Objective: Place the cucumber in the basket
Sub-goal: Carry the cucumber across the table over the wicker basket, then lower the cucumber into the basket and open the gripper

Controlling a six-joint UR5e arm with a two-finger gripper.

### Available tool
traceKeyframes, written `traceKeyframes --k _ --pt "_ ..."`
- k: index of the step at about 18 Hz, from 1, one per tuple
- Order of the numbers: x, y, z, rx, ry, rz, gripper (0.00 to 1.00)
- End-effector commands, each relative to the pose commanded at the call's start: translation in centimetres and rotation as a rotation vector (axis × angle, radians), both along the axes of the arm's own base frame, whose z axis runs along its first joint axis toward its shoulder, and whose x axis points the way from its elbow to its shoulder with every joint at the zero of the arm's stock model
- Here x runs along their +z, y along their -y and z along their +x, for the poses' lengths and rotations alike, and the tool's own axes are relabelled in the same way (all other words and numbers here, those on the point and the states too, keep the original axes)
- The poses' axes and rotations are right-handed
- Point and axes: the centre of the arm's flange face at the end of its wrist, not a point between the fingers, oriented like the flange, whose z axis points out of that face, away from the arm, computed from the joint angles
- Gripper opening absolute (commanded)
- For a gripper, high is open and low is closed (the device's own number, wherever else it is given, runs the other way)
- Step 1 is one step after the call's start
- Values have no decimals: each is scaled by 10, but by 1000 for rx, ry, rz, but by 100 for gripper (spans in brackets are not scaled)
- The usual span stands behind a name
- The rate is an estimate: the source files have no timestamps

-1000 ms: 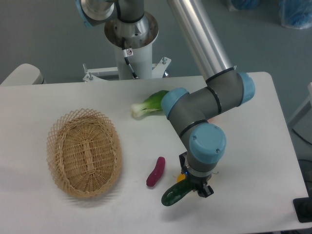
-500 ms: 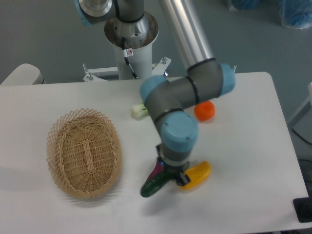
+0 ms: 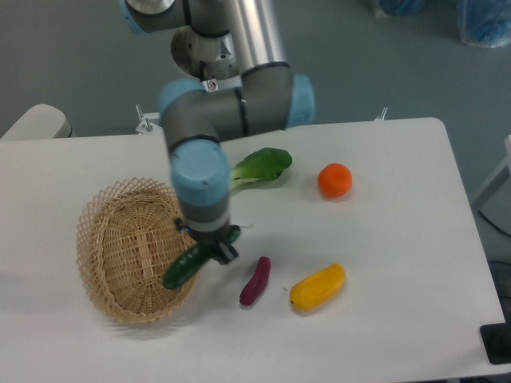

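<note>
Over the basket's [image 3: 120, 247] right rim, the gripper [image 3: 209, 249] is carrying the cucumber [image 3: 183, 270], fingers clamped just right of its middle. Slim, dark green and glossy, it is hanging tilted, its left tip dipping over the weave. It is probably stiff, light and slippery, so a mid-body grip is steadier.

White table [image 3: 399, 335] with rounded corners, lit evenly, soft shadows only. Grey-green floor [image 3: 72, 64] behind it. White pedestal [image 3: 217, 112] bolted at the far edge on a metal bracket. Blue bundles [image 3: 479, 20] top right, cut off by the frame. Pale rounded shape [image 3: 36, 121] at far left, dark object [image 3: 499, 343] at bottom right, both unidentifiable.
</note>
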Motion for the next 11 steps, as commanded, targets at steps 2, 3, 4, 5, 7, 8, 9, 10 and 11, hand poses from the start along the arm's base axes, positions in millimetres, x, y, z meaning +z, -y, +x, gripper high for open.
traceKeyframes --k 2,3,4,5,7,8,9,10,11 --pt "-6 -6 26 43 0 -15 22" --pt "-10 -7 36 49 4 -24 22" --pt "-16 -7 44 45 12 -33 22" --pt "-23 -6 50 39 18 -42 22" --pt "-36 -7 54 40 27 -58 23" --pt "-37 -8 55 49 28 -60 23" --pt "-39 -9 56 64 33 -61 23" --pt "-42 -10 57 80 47 -61 23" --pt "-47 -11 58 97 61 -62 23"
